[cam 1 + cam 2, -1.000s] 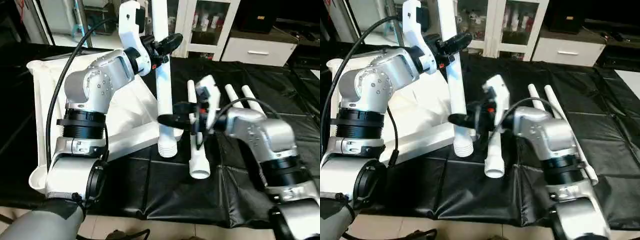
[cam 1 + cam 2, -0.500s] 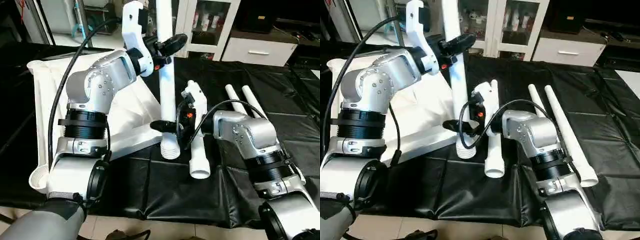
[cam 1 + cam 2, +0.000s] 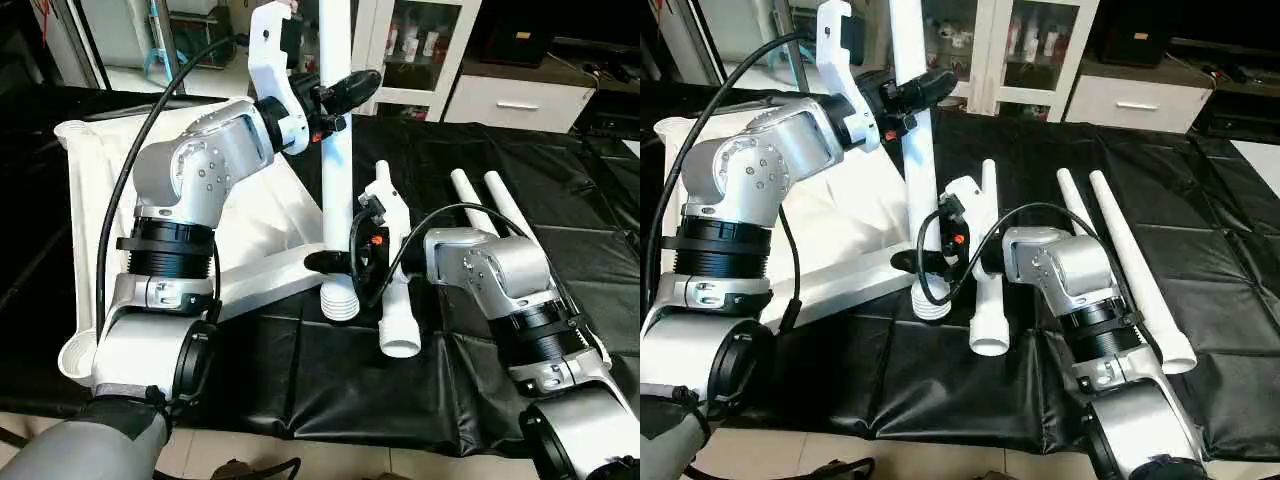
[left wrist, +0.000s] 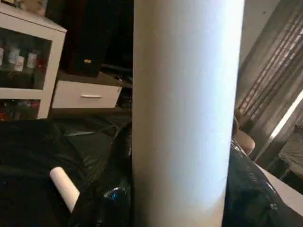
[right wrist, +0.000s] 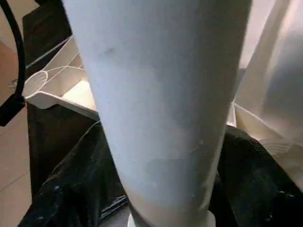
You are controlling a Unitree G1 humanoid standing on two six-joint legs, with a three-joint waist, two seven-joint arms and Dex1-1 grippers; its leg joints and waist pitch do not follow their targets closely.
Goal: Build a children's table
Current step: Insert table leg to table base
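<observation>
We held one white leg [image 3: 336, 150] upright over the black-covered work table [image 3: 300, 370], its ribbed, threaded end [image 3: 340, 300] hanging just above the cloth and just beside the near edge of the tabletop [image 3: 260, 215]. Our left gripper [image 3: 338, 95] pinched the leg high on its shaft, one black finger [image 3: 352, 84] showing past it toward 3 o'clock; in the left wrist view the tube [image 4: 187, 109] filled the frame between the dark fingers. Our right gripper [image 3: 338, 262] reached in from 3 o'clock and met the same leg low down, just above the threads, with a black finger [image 3: 322, 262] lying across the tube. From the right wrist view, the leg [image 5: 161, 109] sat close between the dark fingers, so we took it as clamped there too.

The tabletop lay at 9 o'clock from the held leg, underside up, with its raised rim [image 3: 85, 190] and a round corner socket [image 3: 75, 355] toward us.

A second leg [image 3: 393, 290] lay flat at 3 o'clock from the threaded end, its open wide end [image 3: 400, 347] pointing at 6 o'clock. Two more legs [image 3: 1120, 250] lay side by side farther toward 3 o'clock, partly behind our right forearm [image 3: 500, 280].
</observation>
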